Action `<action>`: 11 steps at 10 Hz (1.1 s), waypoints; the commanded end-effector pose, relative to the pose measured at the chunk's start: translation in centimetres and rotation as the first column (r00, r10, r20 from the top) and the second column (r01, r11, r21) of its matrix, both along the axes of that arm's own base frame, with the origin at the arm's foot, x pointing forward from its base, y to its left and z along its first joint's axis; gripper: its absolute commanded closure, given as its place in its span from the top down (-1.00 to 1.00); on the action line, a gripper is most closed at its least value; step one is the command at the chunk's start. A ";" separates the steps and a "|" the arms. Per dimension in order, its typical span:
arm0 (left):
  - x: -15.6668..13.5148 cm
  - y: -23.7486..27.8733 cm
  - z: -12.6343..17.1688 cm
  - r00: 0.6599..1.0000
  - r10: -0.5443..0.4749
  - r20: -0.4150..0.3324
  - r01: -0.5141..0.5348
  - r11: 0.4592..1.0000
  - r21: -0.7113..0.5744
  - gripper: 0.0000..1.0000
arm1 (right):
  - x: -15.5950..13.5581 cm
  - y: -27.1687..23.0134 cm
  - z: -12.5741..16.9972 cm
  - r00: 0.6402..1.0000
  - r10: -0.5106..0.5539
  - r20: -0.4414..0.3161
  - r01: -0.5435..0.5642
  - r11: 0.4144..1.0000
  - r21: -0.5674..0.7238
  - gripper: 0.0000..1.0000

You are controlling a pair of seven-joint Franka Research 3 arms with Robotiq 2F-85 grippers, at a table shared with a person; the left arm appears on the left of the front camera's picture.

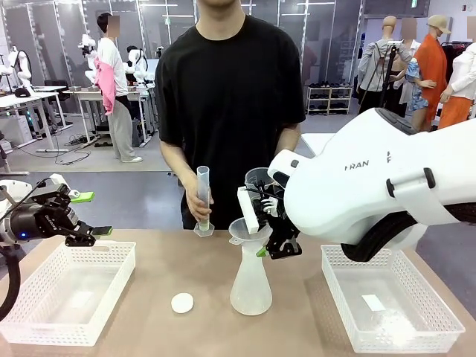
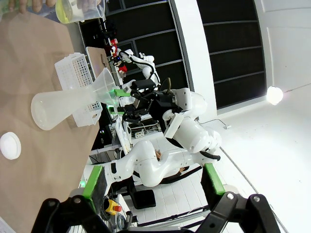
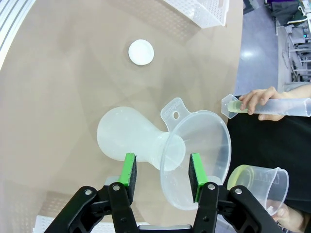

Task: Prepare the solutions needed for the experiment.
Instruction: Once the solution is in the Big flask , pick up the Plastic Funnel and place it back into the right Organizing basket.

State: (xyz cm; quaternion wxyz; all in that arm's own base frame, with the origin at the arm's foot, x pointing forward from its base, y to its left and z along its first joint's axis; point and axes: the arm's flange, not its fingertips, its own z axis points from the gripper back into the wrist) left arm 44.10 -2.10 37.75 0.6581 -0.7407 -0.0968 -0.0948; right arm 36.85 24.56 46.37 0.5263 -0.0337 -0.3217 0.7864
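Note:
A frosted conical flask (image 1: 251,281) stands mid-table with a clear funnel (image 1: 248,230) in its mouth. My right gripper (image 1: 266,242) is open, and its green pads (image 3: 129,170) are close to the funnel's rim. The person holds a graduated cylinder (image 1: 202,195) upright in the air at the table's far edge, with a shallow layer of pale yellow-green solution (image 3: 234,105) at its base. Their other hand holds a beaker (image 3: 257,182) with more of the liquid (image 3: 241,175). My left gripper (image 1: 93,214) hangs open and holds nothing above the left basket.
White mesh baskets sit at the left (image 1: 44,312) and right (image 1: 439,327) of the table. A small white round cap (image 1: 182,302) lies on the table to the left of the flask. The person stands close behind the far edge.

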 end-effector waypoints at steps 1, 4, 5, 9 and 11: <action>-0.1 -0.1 0.3 1.000 0.006 0.004 -0.006 1.000 -0.010 1.00 | -0.3 0.0 2.8 1.000 0.004 0.029 -0.003 0.999 -0.046 0.13; -0.1 -0.1 0.3 1.000 0.006 0.004 -0.006 1.000 -0.010 1.00 | 0.1 -1.5 6.8 0.998 -0.018 0.054 0.022 0.997 -0.078 0.13; -0.1 -0.1 0.3 1.000 0.006 0.004 -0.006 1.000 -0.010 1.00 | 0.3 -2.8 8.2 0.997 -0.064 0.042 0.066 0.996 -0.057 0.13; -0.1 -0.1 0.3 1.000 0.006 0.004 -0.006 1.000 -0.010 1.00 | 1.2 -12.1 11.0 0.878 -0.394 -0.272 0.376 0.919 -0.116 0.13; -0.1 -0.1 0.3 1.000 0.006 0.004 -0.006 1.000 -0.010 1.00 | 0.2 -15.6 10.8 0.723 -0.519 -0.455 0.511 0.846 -0.153 0.13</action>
